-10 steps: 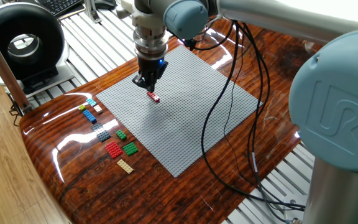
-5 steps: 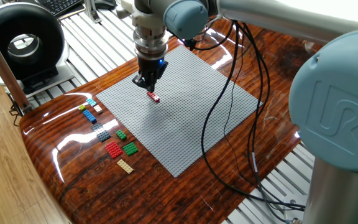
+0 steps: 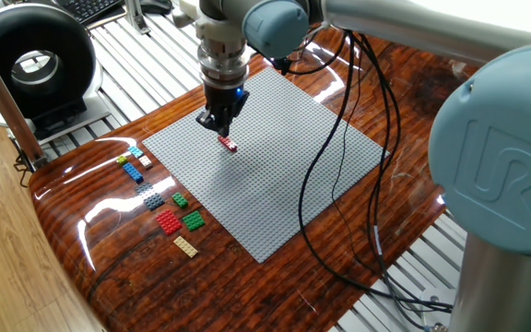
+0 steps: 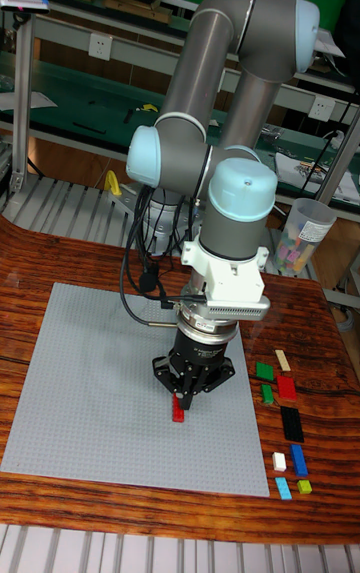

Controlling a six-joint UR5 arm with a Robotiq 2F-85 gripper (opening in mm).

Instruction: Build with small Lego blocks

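One red brick under gripper — nine loose blocks aside

Glossy varnished wood covers the surface, catching bright glare. The grey baseplate looks matt, studded plastic. The robot arm shows smooth, satin casing.

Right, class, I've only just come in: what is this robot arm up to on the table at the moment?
A single robot arm is building with Lego. Its gripper is low over the grey baseplate, right above a small red brick sitting on the plate; whether the fingers grip it cannot be told. The other small blocks, among them red, green, blue and tan ones, lie in a loose group on the wooden table beside the plate, none of them touched.
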